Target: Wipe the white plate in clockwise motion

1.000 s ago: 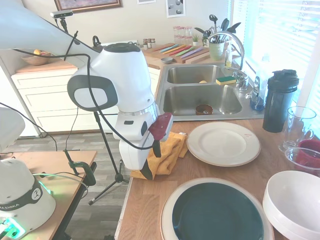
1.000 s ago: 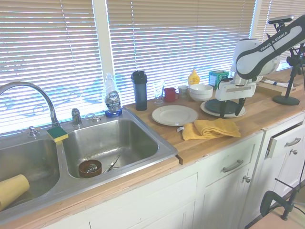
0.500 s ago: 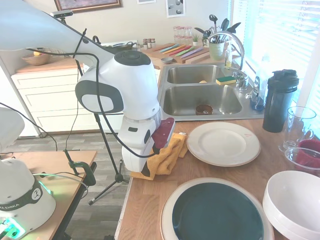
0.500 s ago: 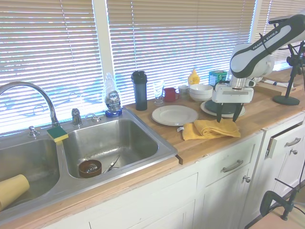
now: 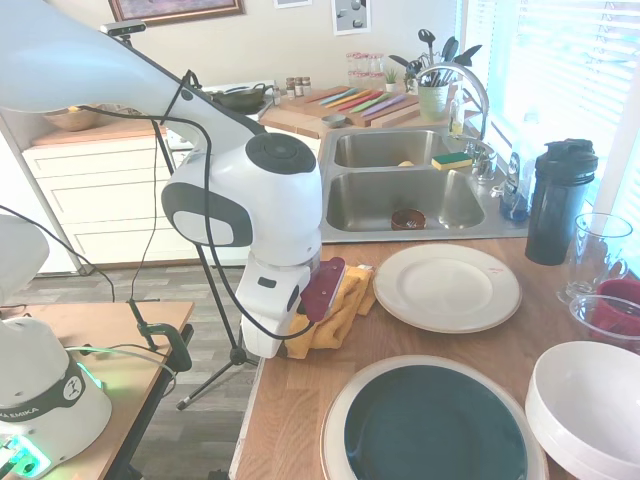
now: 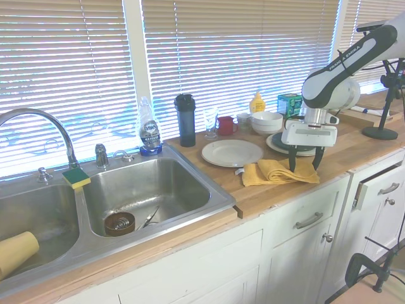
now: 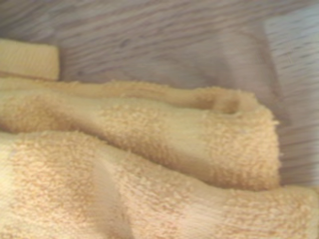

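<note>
The claw (image 6: 303, 166) points down over the yellow towel (image 6: 279, 171), close to the front edge of the wooden counter (image 6: 278, 190). Its two fingers (image 6: 292, 160) are spread apart, one on each side of the towel's end, and nothing is gripped. Up close, the towel (image 7: 139, 174) is fluffy and folded in thick rolls.

Just past the towel lies the white plate (image 6: 231, 152). It is flat on the counter, apart from the claw, and bare. In the other side view, the white plate (image 5: 446, 287) sits beside the towel (image 5: 335, 310), between the sink (image 5: 405, 190) and the big dark plate (image 5: 433, 425). White bowls (image 5: 590, 400) are stacked next to the dark plate.

Farther back by the window stand a black bottle (image 6: 185, 120) and a soap bottle (image 6: 149, 130).
</note>
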Motion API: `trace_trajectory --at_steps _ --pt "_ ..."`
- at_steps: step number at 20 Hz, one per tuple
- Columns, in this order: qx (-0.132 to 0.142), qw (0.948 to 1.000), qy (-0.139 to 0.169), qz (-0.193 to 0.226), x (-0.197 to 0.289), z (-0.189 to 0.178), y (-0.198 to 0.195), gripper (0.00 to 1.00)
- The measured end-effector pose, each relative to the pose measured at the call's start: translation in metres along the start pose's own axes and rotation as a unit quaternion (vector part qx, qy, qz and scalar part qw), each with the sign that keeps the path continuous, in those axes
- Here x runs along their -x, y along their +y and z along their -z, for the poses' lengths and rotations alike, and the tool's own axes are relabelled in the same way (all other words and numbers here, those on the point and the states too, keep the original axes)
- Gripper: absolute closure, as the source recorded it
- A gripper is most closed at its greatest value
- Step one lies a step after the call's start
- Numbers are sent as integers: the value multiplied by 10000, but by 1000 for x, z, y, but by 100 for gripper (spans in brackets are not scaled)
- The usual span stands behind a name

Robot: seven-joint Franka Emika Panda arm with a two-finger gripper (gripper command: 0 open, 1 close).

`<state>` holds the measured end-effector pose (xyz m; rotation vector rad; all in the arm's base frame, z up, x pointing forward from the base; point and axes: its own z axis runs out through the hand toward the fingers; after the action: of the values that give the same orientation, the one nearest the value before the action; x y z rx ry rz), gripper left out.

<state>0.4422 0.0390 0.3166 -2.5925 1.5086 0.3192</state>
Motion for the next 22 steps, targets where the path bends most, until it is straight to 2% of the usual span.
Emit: trace_trajectory --at_steps 4,5,10,22 --pt "-28 9998 -55 206 4 -3 -1 0" --pt "-56 9997 -27 252 5 -3 -2 100" --pt "-181 9992 136 316 5 -6 -2 100" --pt "-271 9989 208 333 6 -3 -3 100"
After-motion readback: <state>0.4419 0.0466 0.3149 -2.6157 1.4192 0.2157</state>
